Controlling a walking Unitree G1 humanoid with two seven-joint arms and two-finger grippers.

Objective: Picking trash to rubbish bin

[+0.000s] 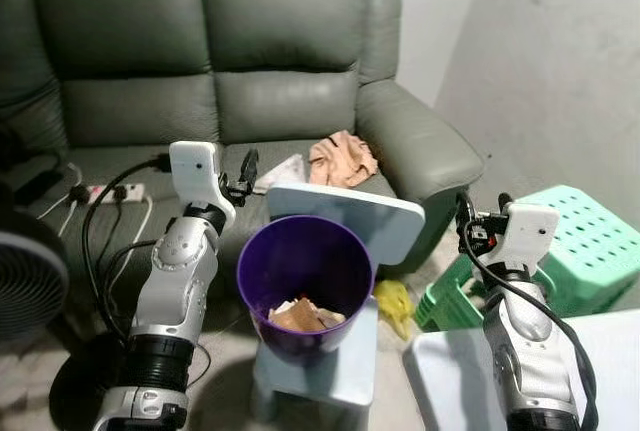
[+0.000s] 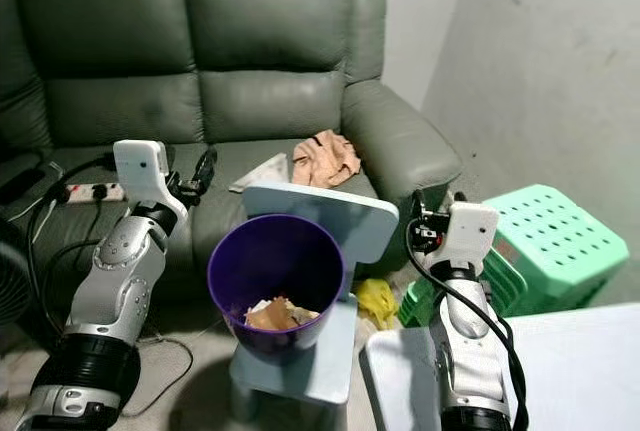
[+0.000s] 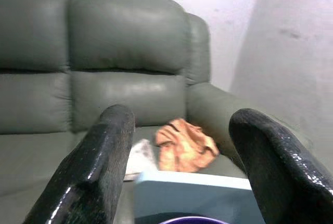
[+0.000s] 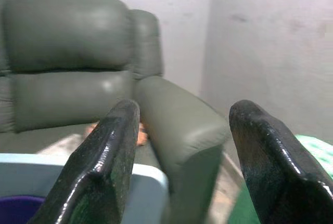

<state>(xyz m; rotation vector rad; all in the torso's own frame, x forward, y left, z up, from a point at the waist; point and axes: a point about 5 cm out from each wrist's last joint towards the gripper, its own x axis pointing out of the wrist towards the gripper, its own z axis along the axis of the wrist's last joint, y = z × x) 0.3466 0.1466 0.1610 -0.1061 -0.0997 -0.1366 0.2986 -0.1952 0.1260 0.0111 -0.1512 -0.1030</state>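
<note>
A purple rubbish bin stands on the seat of a light blue chair in front of the grey sofa. Brown and white scraps lie in the bin's bottom. On the sofa seat behind it lie a crumpled peach-coloured wad and a white paper. A yellow scrap lies on the floor right of the chair. My left gripper is raised left of the bin, open and empty, pointing at the sofa. My right gripper is raised right of the chair, open and empty.
Green plastic stools are stacked at the right by the wall. A white surface sits at the bottom right. A power strip with cables lies on the sofa's left, and a fan stands at the far left.
</note>
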